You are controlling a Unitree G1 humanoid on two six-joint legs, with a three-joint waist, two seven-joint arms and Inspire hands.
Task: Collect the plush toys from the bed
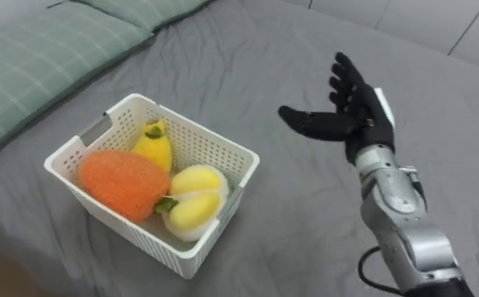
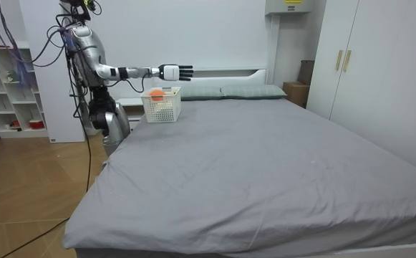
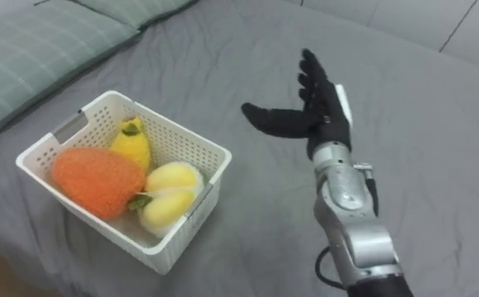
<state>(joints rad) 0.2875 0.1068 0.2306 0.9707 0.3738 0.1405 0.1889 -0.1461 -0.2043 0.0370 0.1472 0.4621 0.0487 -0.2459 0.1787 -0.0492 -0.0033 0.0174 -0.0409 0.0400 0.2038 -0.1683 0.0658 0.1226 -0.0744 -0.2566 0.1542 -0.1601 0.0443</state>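
Three plush toys [image 1: 122, 183] sit collected in the white basket [image 1: 140, 237], so the right hand [image 1: 356, 111] hovers beside it, fingers spread, empty.

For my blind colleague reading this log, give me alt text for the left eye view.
A white basket holding an orange plush toy and two yellow plush toys sits on a grey bed. To its right the right robot hand hovers open above the bed; a green checked pillow lies upper left.
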